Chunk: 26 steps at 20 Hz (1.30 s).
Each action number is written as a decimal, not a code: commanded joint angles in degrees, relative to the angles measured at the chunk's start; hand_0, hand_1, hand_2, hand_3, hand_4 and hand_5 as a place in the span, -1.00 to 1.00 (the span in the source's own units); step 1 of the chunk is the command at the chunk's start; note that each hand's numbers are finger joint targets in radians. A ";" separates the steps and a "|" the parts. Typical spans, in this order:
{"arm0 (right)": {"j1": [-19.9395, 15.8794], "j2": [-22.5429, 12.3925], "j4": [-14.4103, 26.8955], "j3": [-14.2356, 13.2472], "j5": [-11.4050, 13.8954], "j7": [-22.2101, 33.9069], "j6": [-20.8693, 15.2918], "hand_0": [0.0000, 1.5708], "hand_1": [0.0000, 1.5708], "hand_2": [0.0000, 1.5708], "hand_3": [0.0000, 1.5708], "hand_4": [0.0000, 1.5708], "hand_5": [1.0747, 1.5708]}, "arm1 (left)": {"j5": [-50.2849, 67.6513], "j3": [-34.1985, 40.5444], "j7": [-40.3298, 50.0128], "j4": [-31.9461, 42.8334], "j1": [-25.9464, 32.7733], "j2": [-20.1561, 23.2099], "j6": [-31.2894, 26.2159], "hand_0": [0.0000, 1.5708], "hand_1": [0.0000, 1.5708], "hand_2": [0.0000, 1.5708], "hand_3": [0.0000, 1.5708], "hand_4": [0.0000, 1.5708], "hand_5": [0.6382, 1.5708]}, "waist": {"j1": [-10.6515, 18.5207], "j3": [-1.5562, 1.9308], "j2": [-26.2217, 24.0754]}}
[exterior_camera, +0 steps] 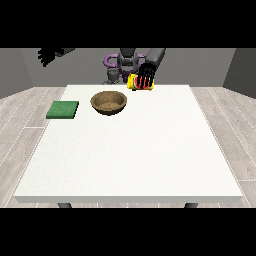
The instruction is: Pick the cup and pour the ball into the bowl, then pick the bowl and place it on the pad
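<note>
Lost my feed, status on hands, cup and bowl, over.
Hand at view's right curled round the yellow cup, lifted and tipped. Other hand raised, off the table. Brown bowl beside green pad. Path clear.

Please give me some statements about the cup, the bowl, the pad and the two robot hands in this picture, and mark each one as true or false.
1. The robot hand at the view's right has its fingers curled round the yellow cup. True.
2. The brown bowl stands on the green pad. False: the bowl stands on the white table, apart from the pad, which lies to its left in the view.
3. The robot hand at the view's left rests on the pad. False: it is raised in the air, above and behind the table's far left corner.
4. The cup is held behind the bowl, to its right in the view. True.
5. The pad carries nothing. True.
</note>
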 commanded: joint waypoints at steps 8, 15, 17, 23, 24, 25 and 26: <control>-5.80 -0.14 4.43 0.74 -1.14 1.61 1.68 -1.00 -1.00 -1.00 -1.00 -0.16 0.96 | -13.03 -14.48 25.47 -5.23 -2.83 -4.64 -12.42 -0.15 -0.15 1.00 0.52 0.11 1.00 | -3.16 -0.11 -0.02; -9.14 1.28 6.44 2.87 1.45 0.08 0.81 -1.00 -1.00 -1.00 -1.00 -0.14 0.96 | -14.37 -22.38 27.81 -12.38 -7.45 -4.68 -29.95 -1.00 -1.00 0.38 0.81 0.05 1.00 | -5.18 -0.08 1.52; -6.18 1.53 6.19 2.78 1.35 0.23 1.33 -1.00 -1.00 -1.00 -1.00 -0.12 0.97 | -14.20 -21.25 24.21 -13.81 -7.72 -4.68 -33.06 -1.00 -1.00 0.53 0.91 0.14 1.00 | -4.09 -0.11 -0.66; -3.77 6.20 5.34 4.28 4.00 -1.66 -3.62 -1.00 -1.00 -1.00 -1.00 -0.09 1.00 | -10.98 -13.01 22.69 -18.83 -2.78 -1.27 -21.78 -0.62 -0.62 1.00 0.77 0.12 0.98 | 0.74 -0.19 1.17; -4.27 6.26 5.09 3.54 3.38 -1.11 -4.62 -1.00 -1.00 -1.00 -1.00 -0.09 1.00 | -8.07 -11.34 19.46 -20.33 -0.87 -0.06 -20.14 -1.00 -1.00 1.00 0.49 0.32 0.98 | 1.78 -0.21 1.12; -6.87 6.02 5.22 2.93 2.78 0.08 -5.88 -1.00 -1.00 -1.00 -1.00 -0.09 1.00 | -6.81 -11.03 18.95 -22.03 0.90 -1.78 -17.43 -1.00 -1.00 1.00 0.52 0.45 0.97 | 3.99 -0.25 1.98; -5.13 5.65 5.01 2.76 3.60 -1.08 -6.02 -1.00 -1.00 -1.00 -1.00 -0.09 1.00 | -4.57 -9.94 16.01 -23.85 3.89 -0.48 -14.13 -0.52 -0.52 1.00 0.60 0.54 0.99 | 4.43 -0.27 2.10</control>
